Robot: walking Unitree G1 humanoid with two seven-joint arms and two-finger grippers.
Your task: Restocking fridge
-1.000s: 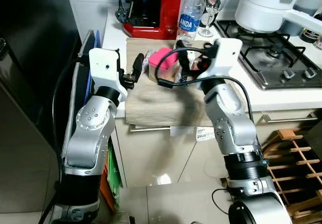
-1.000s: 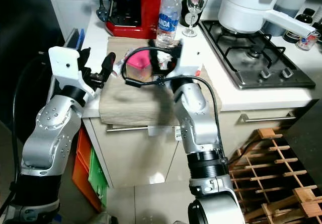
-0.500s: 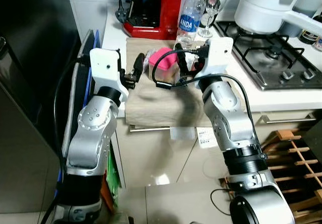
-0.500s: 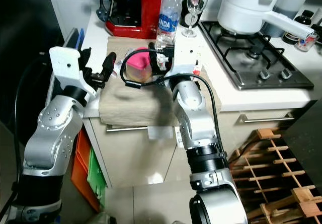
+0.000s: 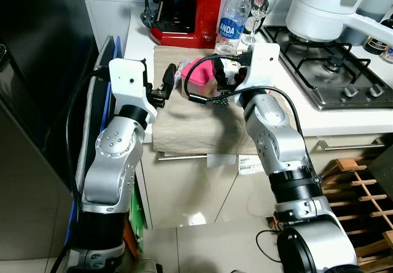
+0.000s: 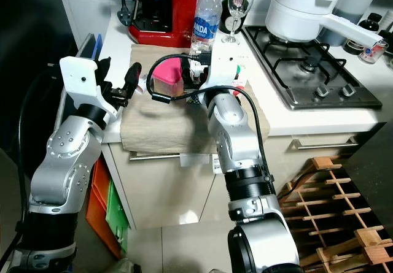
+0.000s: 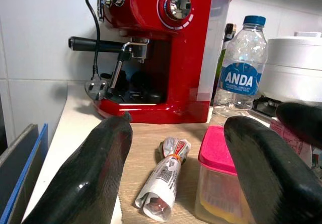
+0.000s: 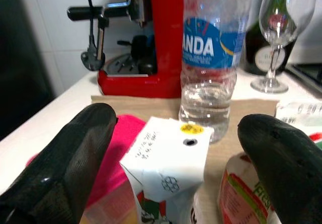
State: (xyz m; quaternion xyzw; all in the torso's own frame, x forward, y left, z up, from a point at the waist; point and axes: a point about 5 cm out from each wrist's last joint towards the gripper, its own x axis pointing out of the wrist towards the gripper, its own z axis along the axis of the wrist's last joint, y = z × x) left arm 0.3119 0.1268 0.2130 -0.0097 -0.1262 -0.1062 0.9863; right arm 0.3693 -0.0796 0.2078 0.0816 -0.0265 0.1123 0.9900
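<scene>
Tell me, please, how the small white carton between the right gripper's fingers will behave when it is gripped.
The white carton looks like thin folded card, so it probably dents under a hard squeeze. It is small, so likely light. The right gripper stands open around its folded top, which may slip or crumple.

The right gripper [image 8: 166,148] has its 2 fingers spread with a white carton [image 8: 166,156] directly between them, a pink-lidded container [image 8: 113,183] and a printed packet [image 8: 241,204] crowding either side, and a water bottle [image 8: 214,58] and wine glass [image 8: 276,32] standing upright just behind. The left gripper [image 7: 176,173], jaws wide, faces a rolled packet [image 7: 163,181] lying on the beige cloth [image 5: 184,126]; the pink-lidded container stands close to the right of that packet, with the red coffee machine [image 7: 161,48] behind.
</scene>
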